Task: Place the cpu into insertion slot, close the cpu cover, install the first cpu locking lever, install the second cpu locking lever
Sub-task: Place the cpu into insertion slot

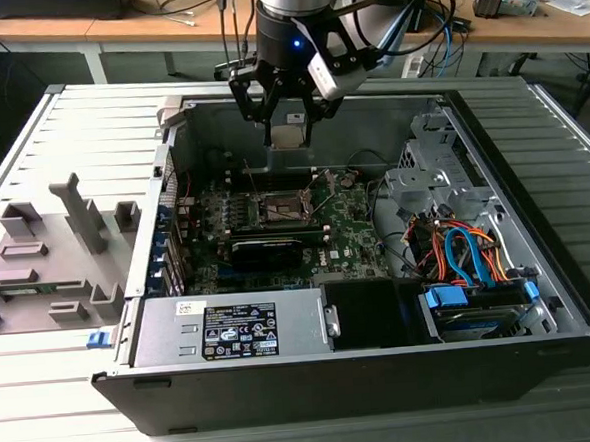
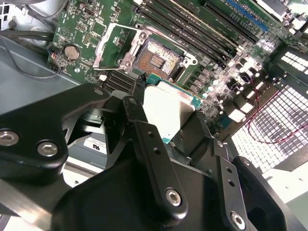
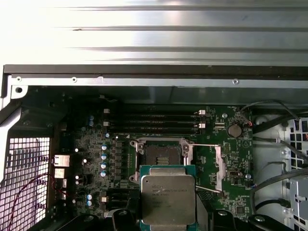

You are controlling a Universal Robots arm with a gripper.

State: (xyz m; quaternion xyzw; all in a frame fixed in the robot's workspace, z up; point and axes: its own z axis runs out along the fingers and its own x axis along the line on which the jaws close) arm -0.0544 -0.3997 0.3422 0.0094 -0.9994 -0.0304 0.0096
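Observation:
My gripper point(image 1: 289, 129) hangs over the back of the open computer case, shut on the cpu point(image 1: 290, 133). In both wrist views the cpu point(image 3: 168, 199) point(image 2: 166, 108) is a flat square chip with a dull silver top and green edge, pinched between the black fingers point(image 2: 139, 86). It is held in the air, apart from the green motherboard point(image 1: 351, 228). The insertion slot point(image 1: 286, 209) point(image 3: 163, 155) point(image 2: 156, 57) lies bare below it, dark in the middle. Beside the slot, the cpu cover point(image 3: 217, 166) point(image 2: 102, 46) is swung open.
The case walls point(image 1: 319, 114) ring the board. A black card point(image 1: 267, 251) lies just in front of the slot. In the front stands a power supply point(image 1: 232, 330), and at the exterior view's right a drive cage with coloured cables point(image 1: 467, 251). A grey fixture point(image 1: 56, 246) sits outside.

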